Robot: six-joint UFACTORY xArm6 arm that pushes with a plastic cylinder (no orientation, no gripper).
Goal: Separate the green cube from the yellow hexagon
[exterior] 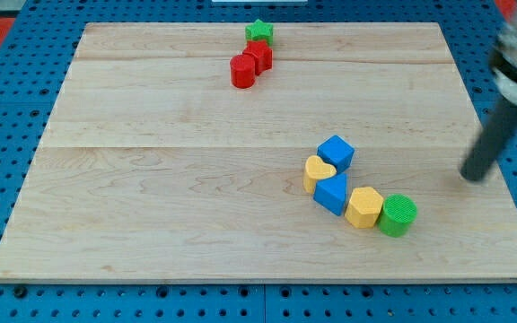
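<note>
A round-looking green block (398, 215), the task's green cube, sits right of centre on the wooden board (151, 179) and touches the right side of the yellow hexagon (364, 207). The hexagon touches a blue block (331, 193) on its left. My tip (475, 177) is to the right of the green block and a little higher in the view, clearly apart from it. The dark rod rises from the tip toward the view's top right.
A yellow heart-shaped block (318, 170) and a blue cube (336, 152) join the same cluster at its upper left. At the view's top centre stand a green star (259, 31), a red block (260, 56) and a red cylinder (242, 71), touching.
</note>
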